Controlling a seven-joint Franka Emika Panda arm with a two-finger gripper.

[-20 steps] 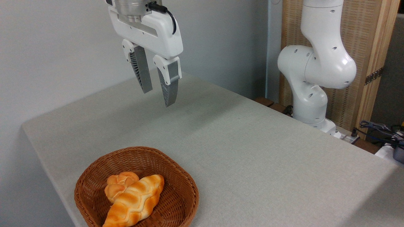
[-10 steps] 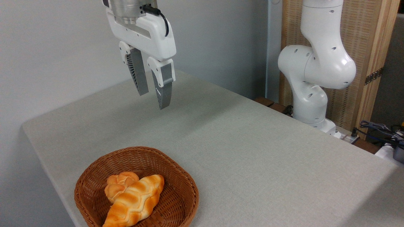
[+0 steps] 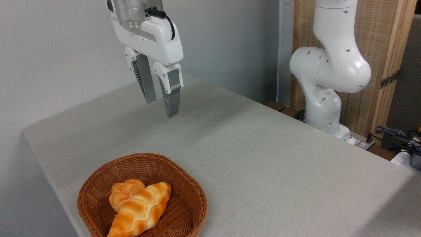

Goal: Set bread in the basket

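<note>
My white two-finger gripper (image 3: 162,106) hangs in the air above the far part of the pale grey cloth-covered surface (image 3: 263,158), pointing down; my jaws stand fully open with a wide gap between the grey ribbed fingers (image 3: 171,98), and they grip nothing. The elongated braided golden-orange loaf of bread (image 3: 139,211) lies inside the shallow rounded brown woven wicker basket (image 3: 184,184), which sits near the front left corner of the surface, well apart from my jaws and far below them. The loaf lies slantwise, its blunt end toward the middle of the basket and its tapered tip reaching down to the near rim at the picture's bottom edge. A smaller round knotted orange bun (image 3: 123,194) rests in the basket too, touching the loaf on its left side. My white jointed arm (image 3: 329,72) rises from its base at the surface's far right edge, before a wooden slatted panel (image 3: 384,49).
</note>
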